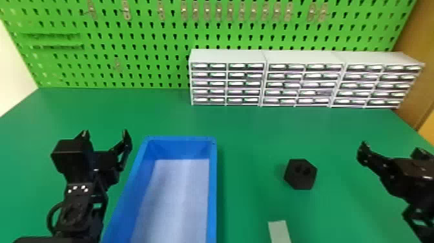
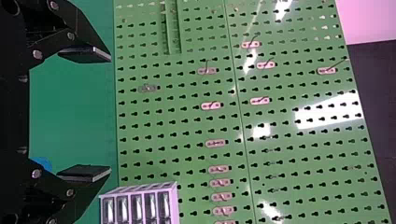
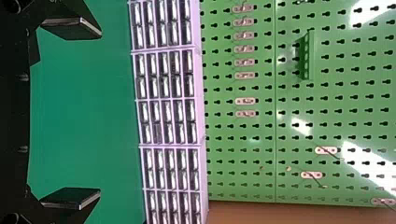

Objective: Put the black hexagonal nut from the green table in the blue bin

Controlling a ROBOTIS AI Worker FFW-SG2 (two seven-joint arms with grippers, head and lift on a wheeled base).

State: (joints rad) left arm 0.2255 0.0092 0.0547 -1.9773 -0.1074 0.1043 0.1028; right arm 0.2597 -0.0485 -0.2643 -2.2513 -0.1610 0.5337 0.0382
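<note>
While the right gripper (image 3: 99, 112) hangs open and empty, centre it over the black hexagonal nut (image 1: 300, 181); close squarely on opposite flats; lift above the blue bin (image 1: 212, 194).

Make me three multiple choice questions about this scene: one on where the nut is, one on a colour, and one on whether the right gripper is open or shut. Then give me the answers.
1. Where is the nut?
A. Inside the bin
B. On the table, right of the bin
C. On top of the drawers

2. What colour is the pegboard?
A. Green
B. White
C. Red

3. How is the right gripper?
A. Shut on the nut
B. Shut and empty
C. Open and empty

Answers:
1. B: the head view shows the nut on the green surface, to the right of the bin's right wall.
2. A: the holed board behind the table is green.
3. C: the right wrist view shows its fingers well apart with nothing held between them.
</note>
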